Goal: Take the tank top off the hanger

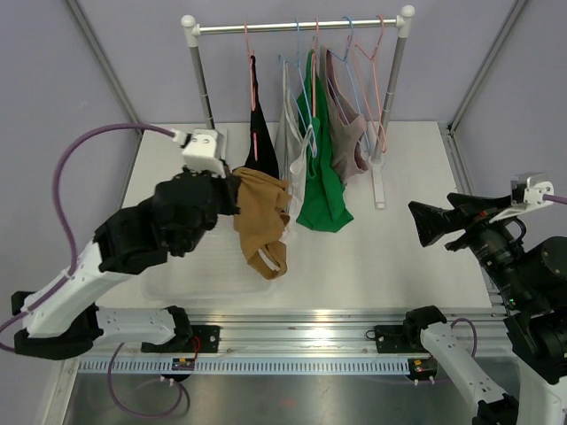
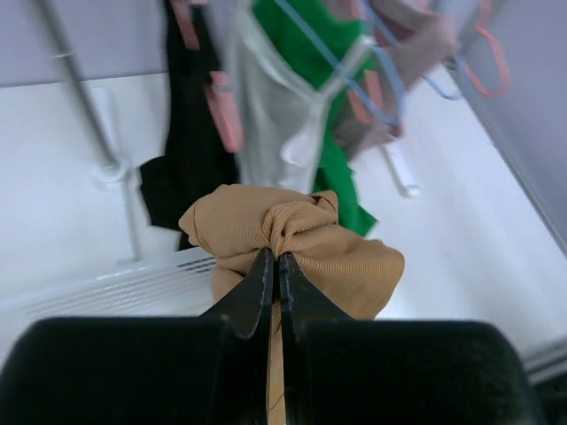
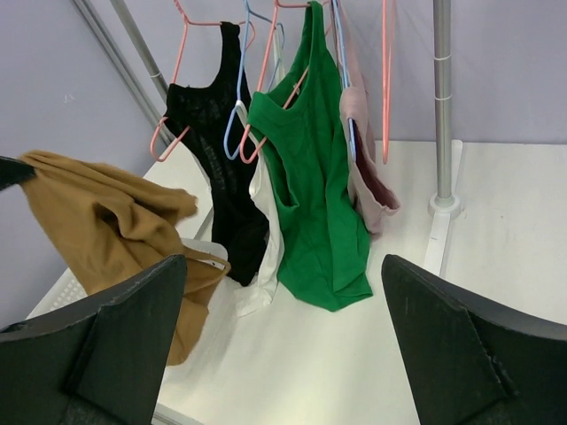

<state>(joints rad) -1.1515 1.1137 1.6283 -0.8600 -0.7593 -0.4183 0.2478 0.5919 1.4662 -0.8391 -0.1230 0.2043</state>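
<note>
Pinches a bunched fold of the tan tank top (image 2: 297, 235) in the left claw (image 2: 273, 258), fingers pressed together on the cloth at the middle of the left wrist view. Holds the garment at centre left of the top view, apart from the rail of the rack (image 1: 301, 27) and hanging from the claw alone, loose end drooping toward the white surface (image 1: 399, 266); cannot tell whether the hem touches down. Hangs just beside the black top (image 1: 260, 133), which sits on a pink hanger (image 2: 228, 115) at the left end of the row. Lines up further along the rail, toward the upper right of the frame: a white top (image 1: 297, 133), a green top (image 1: 323, 190) reaching lowest of the row, and a mauve top (image 1: 345, 133). Spreads the right claw (image 1: 423, 223) wide at the right edge of the top view, fingers aimed left toward the clothes and well apart from them. Frames, in the right wrist view, the green top between those two dark fingers, with the tan cloth at the left edge.
</note>
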